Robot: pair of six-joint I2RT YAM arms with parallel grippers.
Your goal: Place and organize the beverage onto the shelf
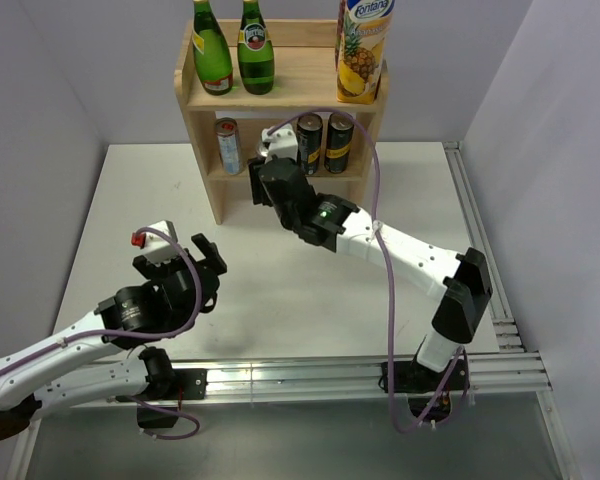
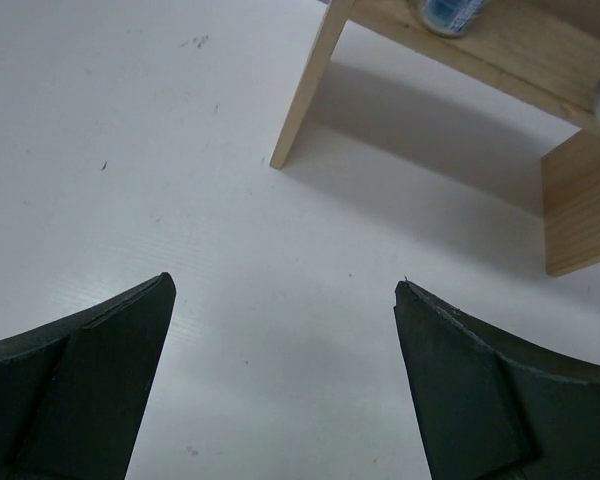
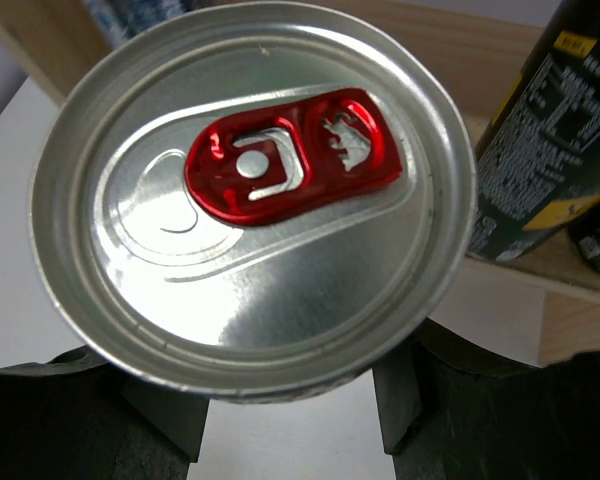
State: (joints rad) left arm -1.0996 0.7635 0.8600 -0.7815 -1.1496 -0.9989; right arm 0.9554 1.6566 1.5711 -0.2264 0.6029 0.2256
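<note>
Gripping a can point(image 3: 250, 200) with a red tab, the right jaws are closed on its sides and hold it at the low board of the shelf point(image 1: 300, 78), close to two black cans point(image 1: 325, 142). The left jaws are wide open with nothing in them, over the bare desk point(image 1: 280, 290) near the shelf's leg. I think the job is nearly done. Two green bottles point(image 1: 212, 50) and a juice box point(image 1: 363, 50) stand on top, and a blue can point(image 1: 229, 145) sits below on the left. The held can has yet to be set down, likely in the gap between the cans. The desk is white and flat. Pale walls stand close around it, and metal rails point(image 1: 360, 375) run along its near edge.
</note>
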